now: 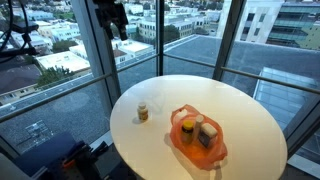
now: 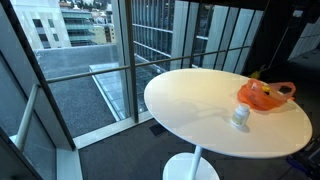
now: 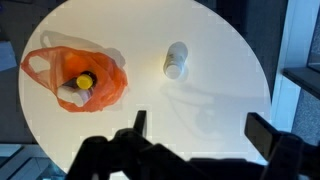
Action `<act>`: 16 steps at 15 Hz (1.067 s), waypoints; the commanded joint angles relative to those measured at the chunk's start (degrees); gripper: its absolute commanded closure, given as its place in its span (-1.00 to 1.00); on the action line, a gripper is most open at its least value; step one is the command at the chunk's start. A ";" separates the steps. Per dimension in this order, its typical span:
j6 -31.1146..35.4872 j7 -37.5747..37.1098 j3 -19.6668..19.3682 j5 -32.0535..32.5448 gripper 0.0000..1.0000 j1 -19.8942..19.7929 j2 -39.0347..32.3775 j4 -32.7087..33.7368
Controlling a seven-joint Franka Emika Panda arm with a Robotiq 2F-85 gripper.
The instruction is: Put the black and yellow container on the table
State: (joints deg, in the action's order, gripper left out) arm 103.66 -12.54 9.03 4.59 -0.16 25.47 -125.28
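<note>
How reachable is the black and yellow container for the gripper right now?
Probably yes: the container sits in the open orange bag, and the open gripper hangs above with nothing between. The pale pack beside it may crowd the grasp.

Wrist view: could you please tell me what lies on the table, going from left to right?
Orange bag, with the container inside it → jar.

Smooth, glossy white table (image 3: 215, 60) carries a thin, crinkled orange plastic bag (image 3: 110, 88).
</note>
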 commanded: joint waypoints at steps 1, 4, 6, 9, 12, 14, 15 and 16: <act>0.79 -1.68 -2.77 2.08 -1.00 -1.97 -3.48 2.42; 2.03 -1.68 -5.62 2.57 -1.00 -4.09 -5.51 2.07; 2.67 -1.17 -7.70 2.17 -1.00 -5.30 -6.88 2.00; 3.51 -0.62 -10.19 1.55 -1.00 -6.46 -9.26 2.00; 3.88 -0.61 -11.83 1.34 -1.00 -7.01 -11.33 2.08; 4.02 -0.23 -11.94 1.34 -1.00 -6.57 -10.46 0.68; 4.03 -0.22 -12.14 1.22 -1.00 -6.59 -10.91 0.74; 4.03 -0.22 -12.20 1.16 -1.00 -6.59 -11.11 0.80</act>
State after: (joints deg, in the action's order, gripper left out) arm 107.84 -12.76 -2.96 5.71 -6.97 14.37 -124.60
